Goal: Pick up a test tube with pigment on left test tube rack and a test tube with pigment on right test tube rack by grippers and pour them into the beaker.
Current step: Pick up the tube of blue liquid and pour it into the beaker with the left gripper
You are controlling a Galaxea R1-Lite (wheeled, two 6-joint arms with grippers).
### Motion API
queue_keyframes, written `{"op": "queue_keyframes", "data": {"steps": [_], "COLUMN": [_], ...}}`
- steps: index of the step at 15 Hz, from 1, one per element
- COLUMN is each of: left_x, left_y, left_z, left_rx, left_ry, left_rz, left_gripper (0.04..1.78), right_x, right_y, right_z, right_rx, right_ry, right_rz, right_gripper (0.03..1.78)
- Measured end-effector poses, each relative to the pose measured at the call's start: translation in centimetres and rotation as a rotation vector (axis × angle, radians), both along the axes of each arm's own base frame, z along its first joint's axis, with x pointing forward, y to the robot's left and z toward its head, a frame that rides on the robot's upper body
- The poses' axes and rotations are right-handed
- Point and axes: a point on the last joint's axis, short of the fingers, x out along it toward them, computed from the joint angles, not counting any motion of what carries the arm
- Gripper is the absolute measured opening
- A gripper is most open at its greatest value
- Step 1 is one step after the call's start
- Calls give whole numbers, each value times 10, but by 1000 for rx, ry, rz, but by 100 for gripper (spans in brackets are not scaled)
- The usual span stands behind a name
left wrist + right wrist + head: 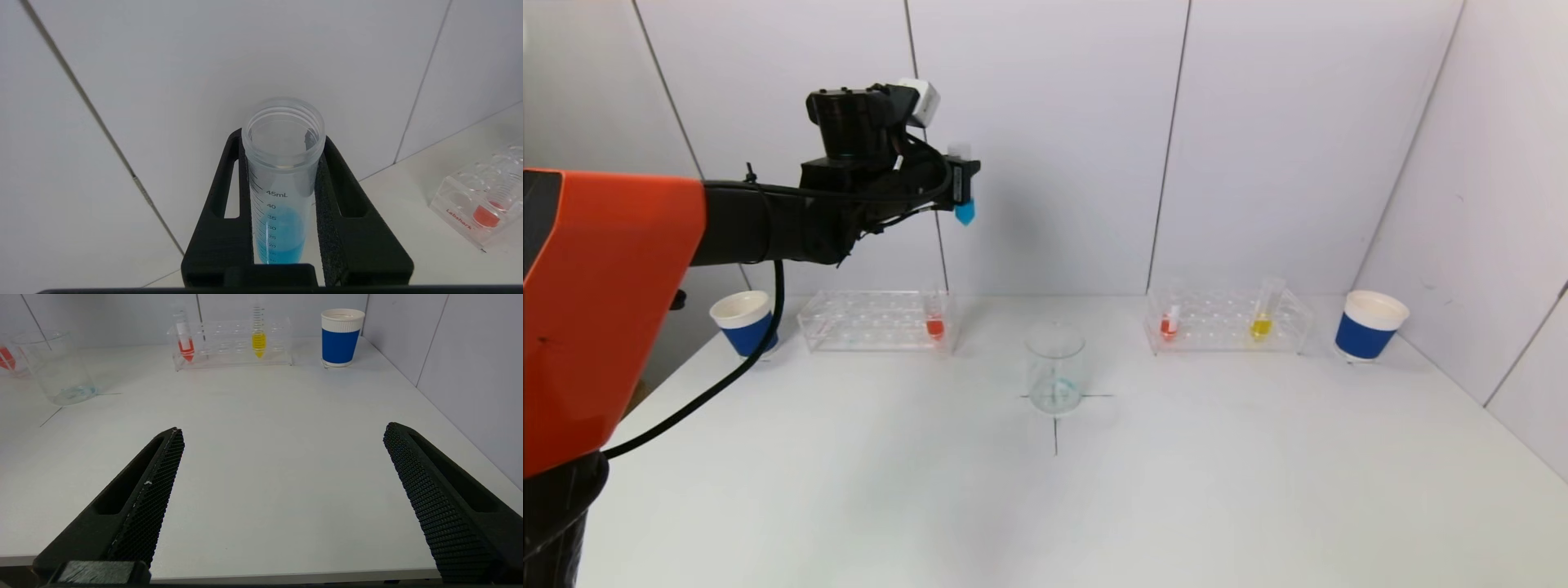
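Observation:
My left gripper (964, 184) hangs high above the left rack (874, 321), shut on an upright test tube of blue pigment (965, 211). In the left wrist view the blue tube (282, 179) sits clamped between the black fingers (220, 212). A red tube (935, 325) stands in the left rack. The right rack (1229, 320) holds a red tube (1169, 323) and a yellow tube (1262, 323). The beaker (1054, 367) stands at the table's middle with a trace of blue at its bottom. My right gripper (282, 430) is open, low near the table's front edge, out of the head view.
A blue and white paper cup (743, 322) stands left of the left rack, another cup (1369, 325) right of the right rack. White wall panels close the back and right side. A black cross marks the table under the beaker.

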Motion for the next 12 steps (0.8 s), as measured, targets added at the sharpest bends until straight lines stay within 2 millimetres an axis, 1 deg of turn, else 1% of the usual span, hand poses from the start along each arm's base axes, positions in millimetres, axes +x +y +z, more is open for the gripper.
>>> {"op": "queue_keyframes", "data": {"steps": [6,9,12], "left_x": [4,2,0], "left_y": [-34,-41,-43], "left_z": [-18,-26,-33], "left_rx": [27,61,143], "left_ry": [61,96,97], "left_rz": [-193,-317,-443], "left_gripper": [45,45,45], "right_x": [0,0,0], "right_y": [0,0,0], "right_z": [0,0,0], "right_rx": [0,0,0], "right_ry": [0,0,0], "right_rz": [0,-1,0], "right_gripper": [177,177,177]}}
